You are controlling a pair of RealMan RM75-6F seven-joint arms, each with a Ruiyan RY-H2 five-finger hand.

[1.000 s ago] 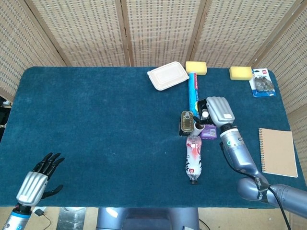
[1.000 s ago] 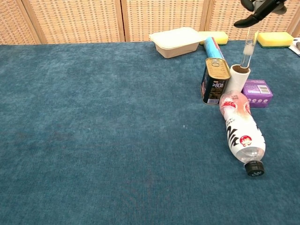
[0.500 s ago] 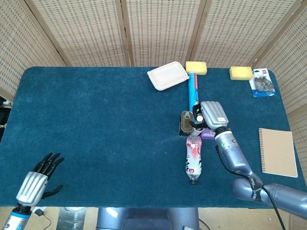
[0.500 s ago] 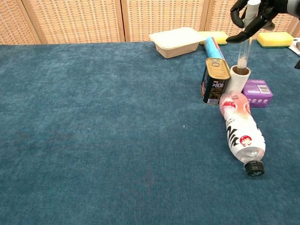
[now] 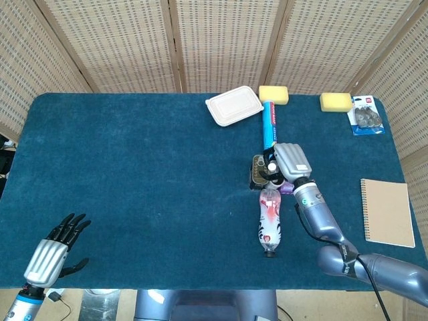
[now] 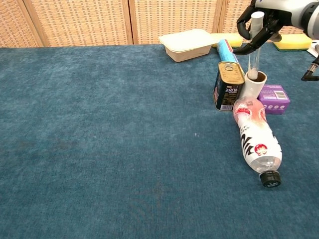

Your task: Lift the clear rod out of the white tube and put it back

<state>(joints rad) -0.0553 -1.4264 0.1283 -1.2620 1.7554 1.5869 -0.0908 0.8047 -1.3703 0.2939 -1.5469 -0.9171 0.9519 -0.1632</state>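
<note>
Left robot hand [image 5: 45, 260] idle at the near worktop [image 5: 134, 187] edge, well away from the tube, fingers apart, holding nothing. A bottle [image 6: 256, 141] lies just in front of the tube, a can [image 6: 229, 85] stands touching its left side. White tube [image 6: 254, 85] stands upright. Clear rod [image 6: 254, 47] is upright, lower end inside the tube's mouth, top pinched by the right robot hand [image 6: 261, 20]. Looks like the put-back stage: rod partly in, lowering and release left. Rod is thin, see-through, white-capped.
</note>
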